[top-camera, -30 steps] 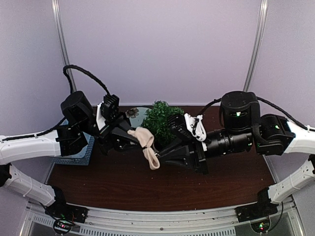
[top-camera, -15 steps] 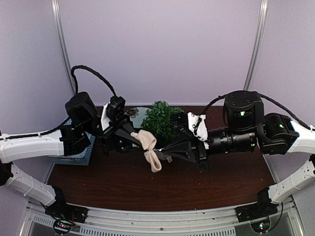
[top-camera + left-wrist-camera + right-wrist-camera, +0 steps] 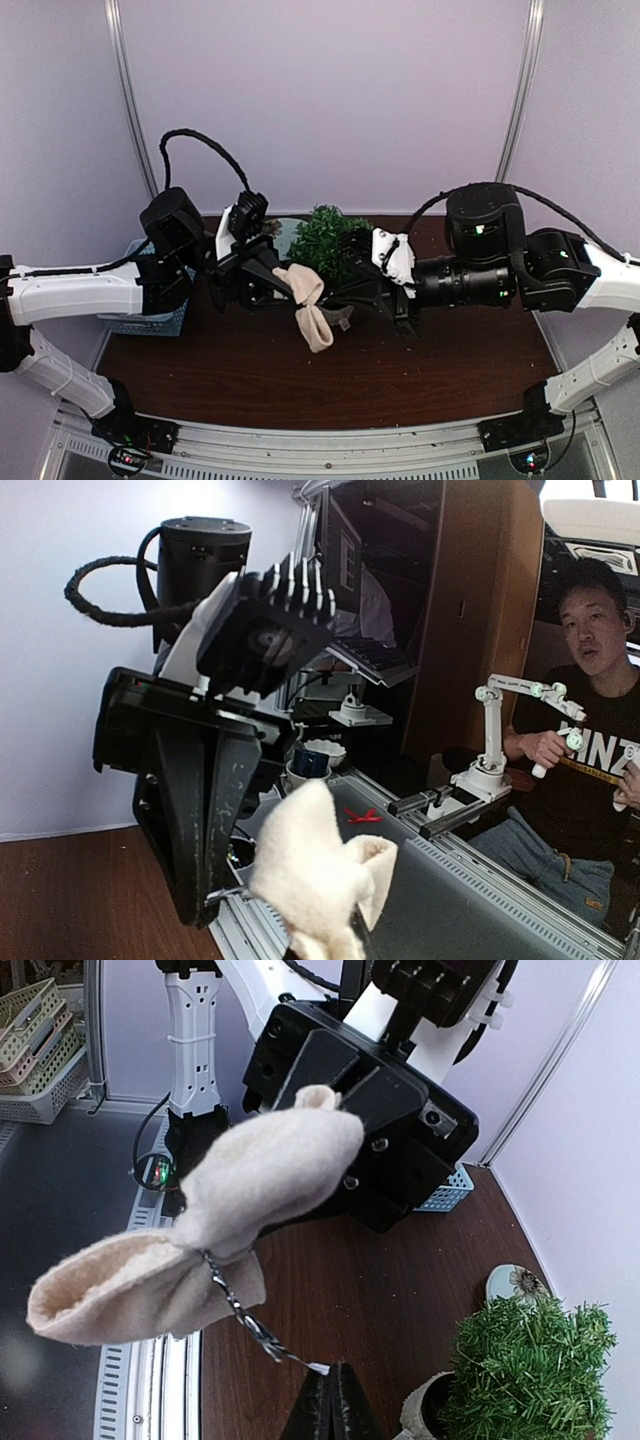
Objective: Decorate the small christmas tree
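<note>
The small christmas tree (image 3: 325, 240) stands in its off-white pot (image 3: 425, 1410) toward the far side of the table (image 3: 230, 370). All positions below refer to this tree.

1. Left gripper (image 3: 282, 278): located left of the tree, clenched on the upper loop of a cream felt bow (image 3: 270, 1175). This grip keeps the bow raised off the table, just in front of the tree's near-left side.
2. Right gripper (image 3: 333, 1385): located at the tree's near-right side, jaws fully closed. The twisted wire tie (image 3: 245, 1310) runs from the bow's knot down to these fingertips and appears pinched there.
3. Purpose, as judged: one arm steadies the bow while the other controls the wire, so the tie can be wound onto a branch.
</note>
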Controlling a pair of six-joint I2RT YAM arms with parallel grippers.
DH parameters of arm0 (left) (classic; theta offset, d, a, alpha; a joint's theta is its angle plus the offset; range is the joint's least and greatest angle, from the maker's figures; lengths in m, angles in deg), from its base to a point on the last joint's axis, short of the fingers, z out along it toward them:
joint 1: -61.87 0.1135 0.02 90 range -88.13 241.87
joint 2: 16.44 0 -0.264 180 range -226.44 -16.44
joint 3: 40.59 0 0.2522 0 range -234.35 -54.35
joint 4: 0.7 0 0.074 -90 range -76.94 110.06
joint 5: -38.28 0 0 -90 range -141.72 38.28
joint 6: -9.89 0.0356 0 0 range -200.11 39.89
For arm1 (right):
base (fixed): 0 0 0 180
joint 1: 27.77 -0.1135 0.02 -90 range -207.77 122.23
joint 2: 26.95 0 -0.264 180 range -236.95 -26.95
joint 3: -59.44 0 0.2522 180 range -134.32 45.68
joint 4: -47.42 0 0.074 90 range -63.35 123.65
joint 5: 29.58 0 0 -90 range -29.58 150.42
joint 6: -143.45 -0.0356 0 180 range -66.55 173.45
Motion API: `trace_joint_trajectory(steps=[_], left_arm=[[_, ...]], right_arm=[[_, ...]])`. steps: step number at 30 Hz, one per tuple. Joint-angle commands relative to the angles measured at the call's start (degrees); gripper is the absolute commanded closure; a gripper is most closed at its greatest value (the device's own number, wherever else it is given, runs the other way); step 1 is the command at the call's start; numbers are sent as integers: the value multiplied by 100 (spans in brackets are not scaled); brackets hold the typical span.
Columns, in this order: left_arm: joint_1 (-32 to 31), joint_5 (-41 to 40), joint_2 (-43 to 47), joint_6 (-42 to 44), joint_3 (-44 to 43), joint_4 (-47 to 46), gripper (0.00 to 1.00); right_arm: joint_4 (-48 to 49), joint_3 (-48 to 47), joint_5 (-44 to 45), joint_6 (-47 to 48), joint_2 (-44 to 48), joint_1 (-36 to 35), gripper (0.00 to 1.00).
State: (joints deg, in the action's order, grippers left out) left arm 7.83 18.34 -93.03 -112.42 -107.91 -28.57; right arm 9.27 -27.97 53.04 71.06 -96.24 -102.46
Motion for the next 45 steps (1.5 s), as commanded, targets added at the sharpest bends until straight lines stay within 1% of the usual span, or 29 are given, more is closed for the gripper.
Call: trace_joint_trajectory(steps=[1, 3, 10, 11, 12, 15, 19, 22, 25, 31, 36, 42, 45], left_arm=[[27, 170, -56, -294, -207, -391, 100], [26, 142, -72, -378, -201, -457, 100], [124, 57, -233, -1038, -145, -1333, 100], [155, 13, -260, -1161, -141, -1419, 100], [194, -50, -281, -1222, -133, -1437, 100], [420, -241, -296, -1457, -37, -1548, 100], [876, -513, -294, -2122, 151, -2160, 100], [1104, -831, -326, -2212, 270, -2130, 100], [1356, -1233, -433, -2219, 379, -2042, 100], [1907, -2043, -918, -2552, 474, -2381, 100], [2277, -2494, -1464, -2882, 461, -2738, 100], [2346, -2567, -2333, -3719, 151, -3744, 100], [2346, -2504, -2476, -3911, 43, -3927, 100]], right_arm=[[10, -123, 210, 59, -32, 87, 100], [33, -109, 229, 81, -38, 112, 100], [135, -28, 269, 120, -136, 194, 100], [151, -22, 302, 120, -122, 199, 98], [169, -6, 334, 113, -94, 204, 96], [219, 93, 556, 78, 44, 232, 81], [159, 317, 942, -38, 328, 323, 62], [117, 581, 1197, -191, 578, 463, 46], [13, 766, 1256, -452, 796, 768, 39], [144, 1078, 835, -998, 1230, 1450, 36], [177, 1139, 755, -1142, 1364, 1690, 36], [136, 1133, 595, -1146, 1338, 1768, 36], [123, 1125, 556, -1149, 1316, 1800, 36]])
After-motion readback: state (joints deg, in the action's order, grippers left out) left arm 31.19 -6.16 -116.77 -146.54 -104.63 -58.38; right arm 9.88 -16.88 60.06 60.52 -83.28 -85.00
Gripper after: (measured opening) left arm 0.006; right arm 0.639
